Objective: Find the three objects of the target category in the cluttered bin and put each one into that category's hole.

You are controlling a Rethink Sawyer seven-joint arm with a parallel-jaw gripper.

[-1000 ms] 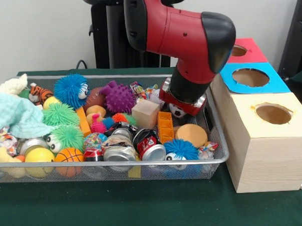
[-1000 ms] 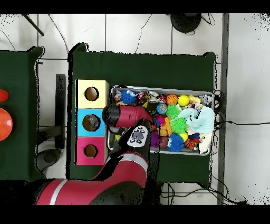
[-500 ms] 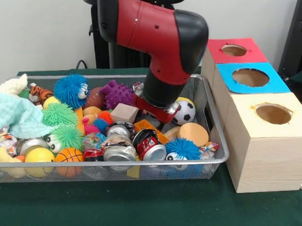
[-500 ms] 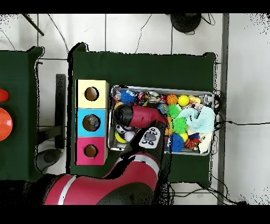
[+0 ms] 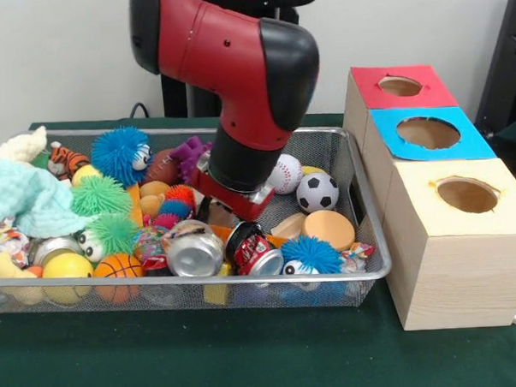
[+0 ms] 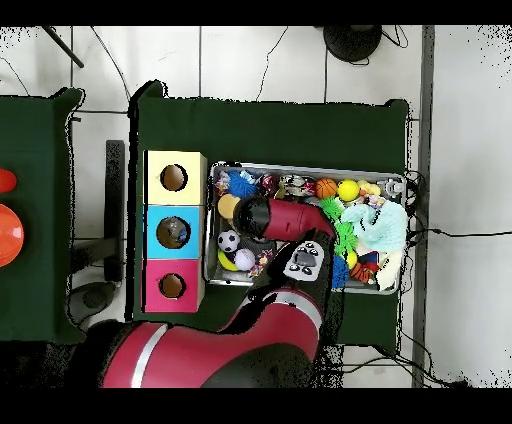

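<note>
The wire mesh bin is full of toys. My gripper is low in the middle of the bin among the clutter, under the red and black wrist; its state is hidden. To its right lie a baseball and a soccer ball, then a tan disc. Crushed cans lie just in front of it. A basketball and a yellow ball sit at the front left. In the overhead view the arm covers the bin's middle, and the soccer ball shows beside it.
Three boxes with round holes stand right of the bin: red, blue and plain wood. Spiky balls in blue and green, a tiger toy and a pale blue cloth fill the bin's left half.
The arm has swept from the bin's right end toward its middle in the front view. The soccer ball and baseball came into sight, and the wooden cube and orange block are now partly hidden.
</note>
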